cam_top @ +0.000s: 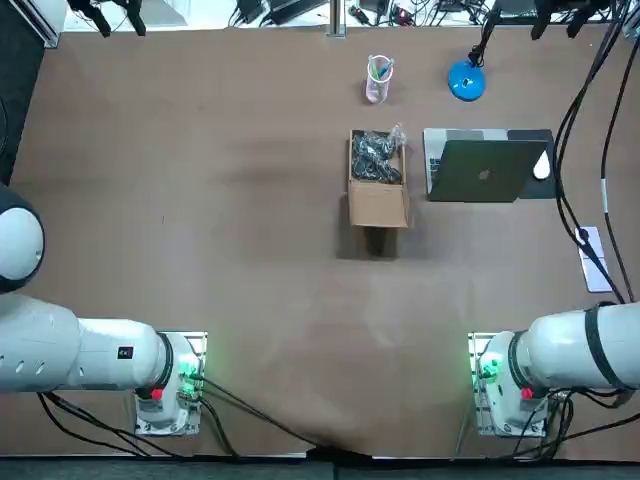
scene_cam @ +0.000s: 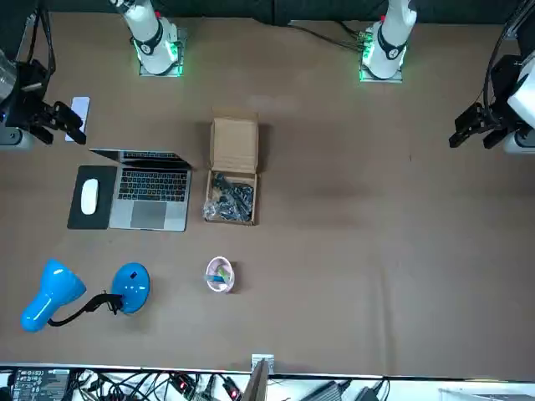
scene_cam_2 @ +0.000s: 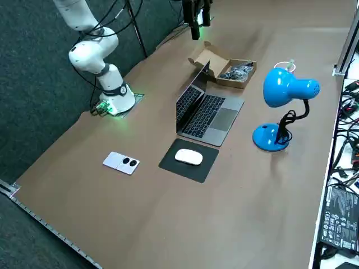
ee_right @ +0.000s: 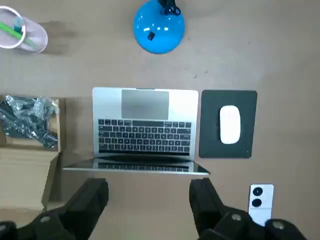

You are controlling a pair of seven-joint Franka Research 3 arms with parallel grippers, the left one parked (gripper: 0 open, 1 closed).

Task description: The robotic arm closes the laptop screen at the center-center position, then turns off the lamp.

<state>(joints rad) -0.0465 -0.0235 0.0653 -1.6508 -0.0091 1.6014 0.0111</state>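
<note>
- The laptop (ee_right: pixel 145 132) stands open in the right arm's half of the table (cam_top: pixel 200 200), toward the far edge rather than dead centre. Its hinge runs across the table, and its lid (cam_top: pixel 487 172) leans back with the outer face toward the robot.
- The right gripper (ee_right: pixel 148 184) hangs high on the robot's side of that lid, fingers (ee_right: pixel 92 197) spread wide with nothing between them. The lid's top edge crosses just ahead of the gap.
- Closing likely means pushing that edge away from the robot and down onto the keyboard.
- The blue lamp (cam_top: pixel 466 80) waits beyond the laptop, near the far edge. Whether it is lit cannot be told.
- A white mouse (ee_right: pixel 230 124) rests on a black pad (ee_right: pixel 227 150) touching the laptop's right side, and a white two-lens phone (scene_cam_2: pixel 122 162) lies nearer the robot.
- At the laptop's left sits an open cardboard box (cam_top: pixel 378 200) holding a bagged dark bundle, with a cup of pens (cam_top: pixel 379 78) beyond it.
- The brown tabletop is otherwise bare, and cables and gear crowd its far edge.
</note>
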